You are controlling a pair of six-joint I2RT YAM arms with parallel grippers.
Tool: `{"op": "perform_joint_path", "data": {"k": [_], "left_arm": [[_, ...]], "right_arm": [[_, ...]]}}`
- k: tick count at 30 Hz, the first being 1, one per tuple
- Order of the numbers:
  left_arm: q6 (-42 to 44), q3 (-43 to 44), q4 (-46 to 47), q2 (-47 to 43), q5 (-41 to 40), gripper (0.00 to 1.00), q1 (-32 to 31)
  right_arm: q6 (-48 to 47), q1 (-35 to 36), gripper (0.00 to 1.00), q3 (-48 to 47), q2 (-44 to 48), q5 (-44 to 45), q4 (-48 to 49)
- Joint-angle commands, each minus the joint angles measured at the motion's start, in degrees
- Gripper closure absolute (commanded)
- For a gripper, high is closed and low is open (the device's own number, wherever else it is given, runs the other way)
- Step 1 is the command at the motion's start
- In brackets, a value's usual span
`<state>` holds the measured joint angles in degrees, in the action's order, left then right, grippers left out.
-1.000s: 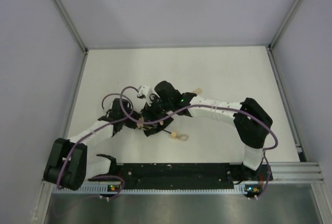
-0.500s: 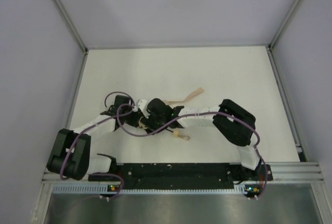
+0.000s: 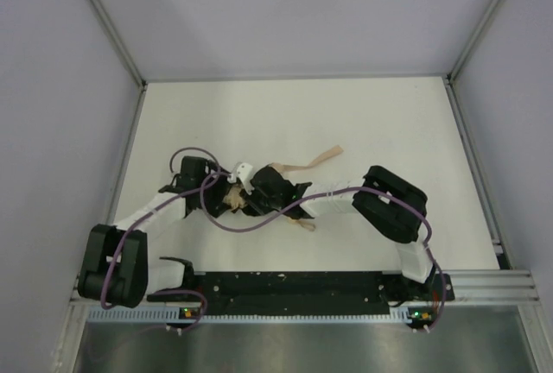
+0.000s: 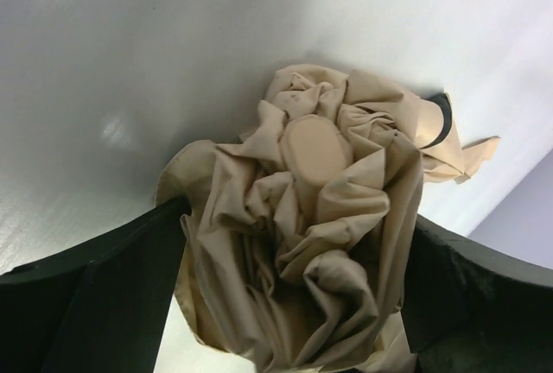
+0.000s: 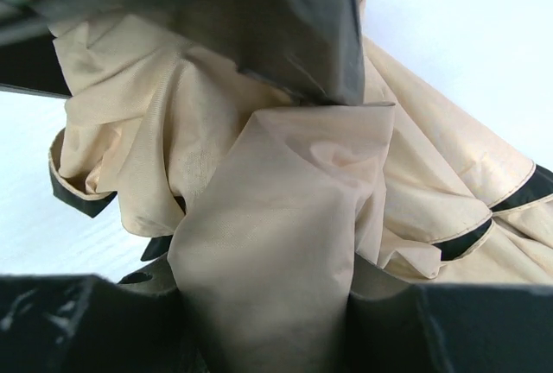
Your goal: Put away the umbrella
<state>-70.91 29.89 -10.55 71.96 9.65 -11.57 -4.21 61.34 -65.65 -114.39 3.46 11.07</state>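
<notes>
Nearest, the small tan handle (image 3: 301, 224) of the umbrella (image 4: 311, 218) is seen on the white table (image 3: 389, 123), half covered by the right arm (image 3: 339, 199). Further in, a canopy fold is clamped by the right gripper (image 5: 263, 304), while the left gripper (image 4: 298, 243) is spread wide around the crumpled bundle, masked from above by purple cables (image 3: 242, 227). Beyond, a tan strip (image 3: 325, 156) is laid out; the shaft is hidden.

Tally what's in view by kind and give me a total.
Beige fabric folding umbrella: 1
Black two-finger pincers, left pincer and right pincer: 2
White table: 1
Total: 4
</notes>
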Motion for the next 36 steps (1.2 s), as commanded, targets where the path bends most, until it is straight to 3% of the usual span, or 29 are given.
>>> {"op": "perform_joint_path", "data": {"k": [1,3,8,13,20,24,26,28,32,34,35,36], "left_arm": [[5.7,2.01,-1.13,-1.3,4.93,0.02,1.82],[4.92,0.71,-0.8,-2.35,6.25,0.02,2.25],[0.78,-7.11,13.24,-6.57,11.35,0.02,3.05],[-1.69,-9.24,23.28,2.45,15.75,0.02,2.26],[-0.98,-9.59,23.3,6.78,12.15,0.06,-0.11],[-2.3,-9.94,24.44,9.06,8.91,0.16,-3.71],[-2.73,-9.85,25.49,10.56,7.67,0.28,-5.12],[-2.83,-10.11,25.23,11.88,6.09,0.47,-5.48],[-2.39,-10.03,22.78,12.94,3.19,0.84,-5.39],[-1.34,-8.98,20.84,12.94,2.74,0.95,-5.48],[-0.9,-8.1,19.0,12.85,2.22,0.99,-5.39],[-0.8,-7.48,17.16,12.68,1.69,1.0,-5.48]], "right_arm": [[0.95,-3.24,1.0,4.38,-0.49,1.12,-5.09],[1.48,-3.77,1.0,4.56,0.3,0.06,-4.74],[2.62,-5.35,1.0,3.25,0.66,-9.68,-5.53],[6.47,-8.16,1.0,0.7,0.22,-23.83,-7.38],[14.83,-12.73,1.0,-3.43,-2.41,-43.08,-8.44],[20.45,-14.31,1.0,-4.67,-4.96,-51.08,-5.9],[25.54,-15.72,1.0,-4.23,-6.45,-57.65,-0.81],[26.1,-15.99,1.0,-5.8,-7.95,-61.46,-1.04],[24.43,-16.43,1.0,-7.74,-8.66,-61.74,-6.31],[24.77,-16.6,1.0,-8.27,-7.96,-59.3,-8.86],[24.51,-16.69,0.96,-9.05,-7.09,-58.14,-10.96],[24.51,-16.78,0.83,-9.76,-6.29,-56.74,-13.42]]}}
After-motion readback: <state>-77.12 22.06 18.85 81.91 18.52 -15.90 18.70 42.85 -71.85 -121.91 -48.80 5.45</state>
